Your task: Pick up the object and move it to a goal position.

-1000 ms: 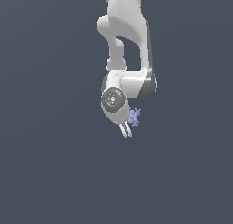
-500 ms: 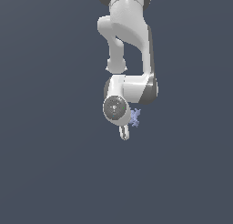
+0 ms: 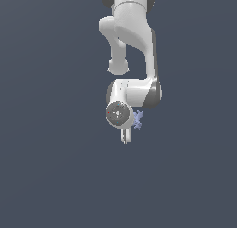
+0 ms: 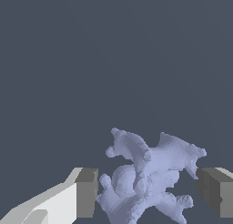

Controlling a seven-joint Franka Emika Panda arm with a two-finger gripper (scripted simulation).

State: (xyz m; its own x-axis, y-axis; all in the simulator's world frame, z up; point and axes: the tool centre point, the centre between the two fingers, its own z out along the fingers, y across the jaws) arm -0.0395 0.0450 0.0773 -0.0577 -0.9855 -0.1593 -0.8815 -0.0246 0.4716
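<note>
The object (image 4: 150, 173) is a pale blue-lavender, spiky, knobbly lump. In the wrist view it lies between my two grey finger pads (image 4: 86, 193), one on each side, with little or no gap to either. My gripper (image 4: 150, 193) stands wide open around it. In the exterior view the object (image 3: 138, 119) shows as a tiny lump just to the exterior view's right of the white hand, partly hidden by it. The gripper (image 3: 125, 138) points down below the hand, and only one finger shows there.
The white arm (image 3: 132, 37) comes down from the top of the exterior view. Everything around it is a plain dark grey-blue ground (image 3: 46, 176) with no other objects or edges in sight.
The wrist and hand have turned and shifted slightly toward the exterior view's bottom over the last second. The object has stayed in the same place.
</note>
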